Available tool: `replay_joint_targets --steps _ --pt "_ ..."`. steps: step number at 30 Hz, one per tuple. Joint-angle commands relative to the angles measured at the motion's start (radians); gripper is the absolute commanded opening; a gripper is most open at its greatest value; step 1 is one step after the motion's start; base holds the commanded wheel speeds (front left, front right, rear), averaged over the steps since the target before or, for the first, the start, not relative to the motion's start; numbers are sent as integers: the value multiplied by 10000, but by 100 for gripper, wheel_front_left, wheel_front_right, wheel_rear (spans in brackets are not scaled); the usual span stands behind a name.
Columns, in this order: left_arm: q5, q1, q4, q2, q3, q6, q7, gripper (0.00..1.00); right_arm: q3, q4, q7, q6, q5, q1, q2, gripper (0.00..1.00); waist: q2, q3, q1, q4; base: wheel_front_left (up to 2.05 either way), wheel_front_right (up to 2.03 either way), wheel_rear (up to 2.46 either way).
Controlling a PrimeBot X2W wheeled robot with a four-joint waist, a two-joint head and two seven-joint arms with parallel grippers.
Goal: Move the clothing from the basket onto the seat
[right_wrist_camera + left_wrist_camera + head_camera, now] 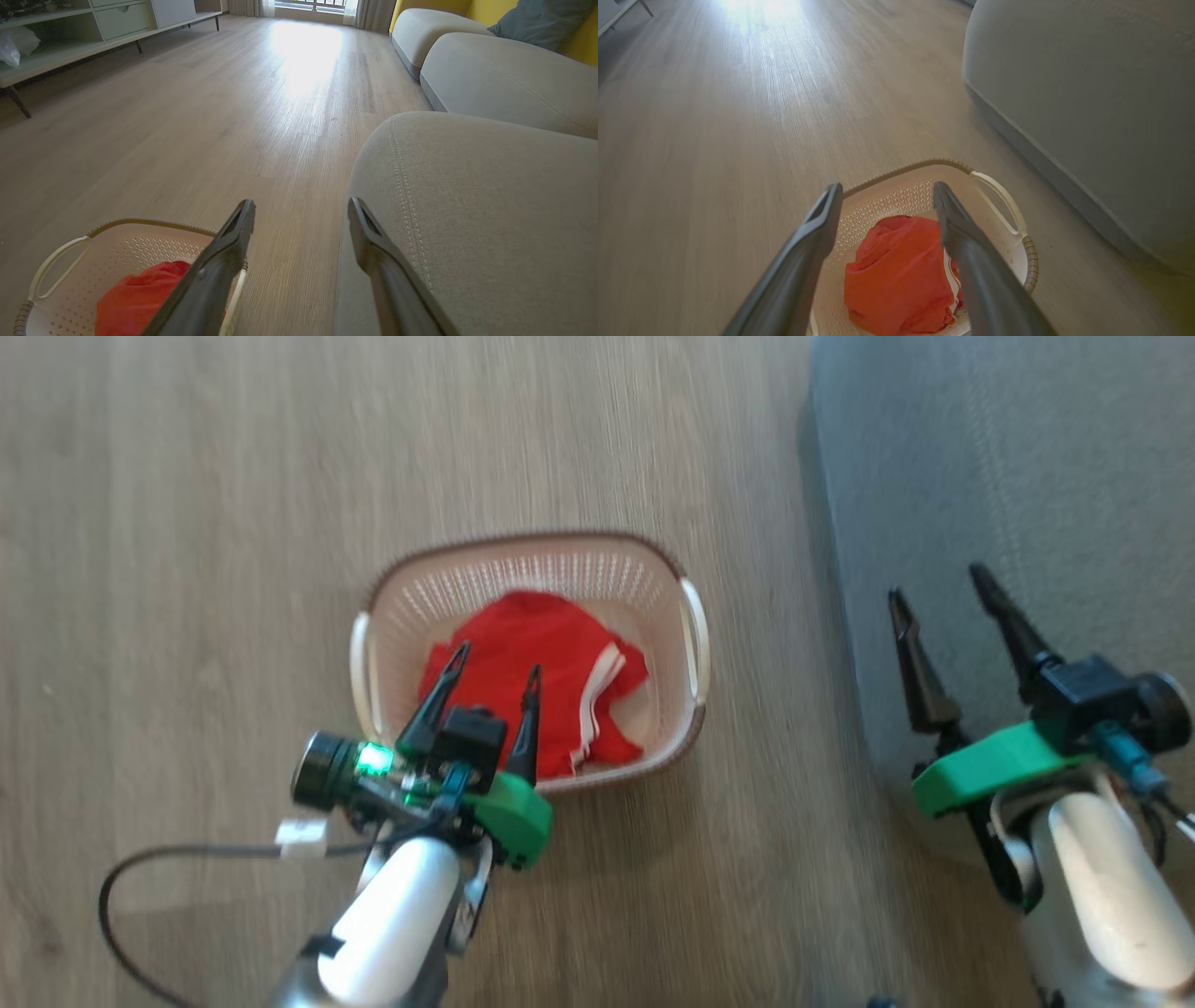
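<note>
The clothing, bright red with white edge stripes, lies bunched in the cream basket on the wooden floor. My left gripper hovers above the near side of the basket, open, its fingers spread over the red fabric and holding nothing. In the left wrist view the clothing lies between and below the two fingers, inside the basket. The grey seat is to the right. My right gripper is open and empty above the seat's left edge. The right wrist view shows the seat, basket and clothing.
Wooden floor surrounds the basket. A black cable trails from my left wrist. The right wrist view shows a low cabinet at far left, more grey cushions beyond the seat and a yellow sofa back.
</note>
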Motion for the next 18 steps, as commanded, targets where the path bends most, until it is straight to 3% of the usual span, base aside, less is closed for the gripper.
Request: replay_joint_targets --steps 1,10,18 --pt "110 -387 15 2 141 -52 -126 100 147 -407 -93 -2 64 -237 -137 100 0 1145 -2 -291 0 0 0" --pt "504 -2903 3649 1 -900 -584 -126 100 112 -913 -93 -2 279 -539 -299 100 0 3078 -2 -901 0 0 0" --pt "383 -4847 6225 1 -1254 -878 -126 100 441 -1106 -93 -2 352 -726 -102 100 0 4306 -2 -1475 0 0 0"
